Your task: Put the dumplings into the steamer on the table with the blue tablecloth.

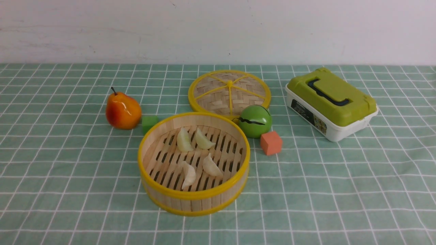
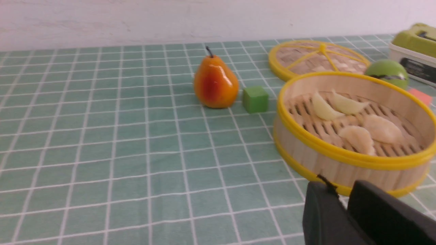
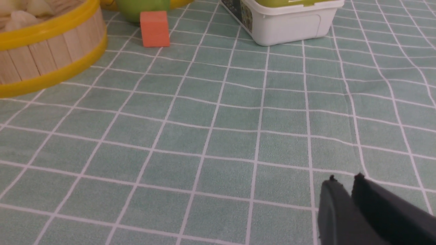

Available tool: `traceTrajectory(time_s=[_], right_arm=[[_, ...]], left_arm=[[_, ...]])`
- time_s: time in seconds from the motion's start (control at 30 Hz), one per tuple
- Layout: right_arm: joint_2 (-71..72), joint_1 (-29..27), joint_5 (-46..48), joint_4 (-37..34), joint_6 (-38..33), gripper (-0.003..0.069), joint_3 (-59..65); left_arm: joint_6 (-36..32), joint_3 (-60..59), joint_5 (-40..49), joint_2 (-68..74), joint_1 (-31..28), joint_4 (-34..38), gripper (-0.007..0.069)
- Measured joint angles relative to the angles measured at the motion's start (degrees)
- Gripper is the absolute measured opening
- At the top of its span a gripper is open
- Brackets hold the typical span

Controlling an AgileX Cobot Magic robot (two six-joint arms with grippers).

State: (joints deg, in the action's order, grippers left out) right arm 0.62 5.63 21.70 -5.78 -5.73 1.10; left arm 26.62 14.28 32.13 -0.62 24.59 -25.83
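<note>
Left gripper [image 2: 342, 195], jaws nearly together and empty, is raised high just before the steamer [image 1: 193, 200]. Ahead of it, inside, lie four dumplings [image 1: 197, 157]: the far pair stand nearly upright, leaning together; the near pair lie flatter, long axes running front to back. Right gripper [image 3: 344, 183], narrow and empty, hovers over cloth [image 3: 211, 136], steamer well off.

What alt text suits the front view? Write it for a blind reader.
A bamboo steamer holds four dumplings on a teal checked tablecloth. Behind it are its woven lid, a pear, green cube, green ball, orange cube and green-lidded box.
</note>
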Motion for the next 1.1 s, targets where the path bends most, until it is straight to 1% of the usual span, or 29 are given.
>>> traceTrajectory(time_s=[0.03,0.07,0.1,0.2,0.23,0.27,0.33,0.4,0.5,0.53,0.57,0.63,0.73,1.1], right_arm=[[0.0,0.0,0.0,-0.1,0.0,0.0083,0.0],[0.0,0.0,0.0,-0.1,0.0,0.0085,0.0],[0.0,0.0,0.0,-0.1,0.0,0.0086,0.0],[0.0,0.0,0.0,-0.1,0.0,0.0092,0.0],[0.0,0.0,0.0,-0.1,0.0,0.0094,0.0],[0.0,0.0,0.0,-0.1,0.0,0.0094,0.0],[0.0,0.0,0.0,-0.1,0.0,0.0094,0.0],[0.0,0.0,0.0,-0.1,0.0,0.0094,0.0],[0.0,0.0,0.0,-0.1,0.0,0.0097,0.0],[0.0,0.0,0.0,-0.1,0.0,0.0097,0.0],[0.0,0.0,0.0,-0.1,0.0,0.0097,0.0],[0.0,0.0,0.0,-0.1,0.0,0.0097,0.0],[0.0,0.0,0.0,-0.1,0.0,0.0097,0.0],[0.0,0.0,0.0,0.0,0.0,0.0103,0.0]], left_arm=[[0.0,-0.8,-1.8,-0.1,-2.6,0.2,0.0108],[-0.1,-1.9,-3.9,-0.1,-6.6,1.4,0.0096],[-0.2,-2.6,-5.4,-0.1,-8.9,3.0,0.0087],[-1.9,-5.7,-11.9,-0.1,-16.0,11.7,0.0008],[-3.8,-7.7,-14.2,-0.1,-18.0,14.9,-0.0014],[-4.9,-8.8,-16.0,-0.1,-18.9,17.2,-0.0014],[-8.7,-13.1,-20.3,-0.1,-19.8,21.9,-0.0014],[-11.3,-15.2,-20.1,-0.1,-19.8,24.4,-0.0014],[-15.1,-15.9,-15.0,-0.1,-19.1,25.8,-0.0014],[-15.2,-15.9,-14.2,-0.1,-19.0,25.8,-0.0014],[-16.3,-15.9,-10.9,-0.1,-18.8,25.8,-0.0014],[-17.8,-16.0,-9.0,-0.1,-18.7,26.2,-0.0014],[-18.8,-16.0,-9.0,-0.1,-18.6,26.3,-0.0014],[-19.0,-16.0,-9.7,-0.1,-18.6,26.3,-0.0014]])
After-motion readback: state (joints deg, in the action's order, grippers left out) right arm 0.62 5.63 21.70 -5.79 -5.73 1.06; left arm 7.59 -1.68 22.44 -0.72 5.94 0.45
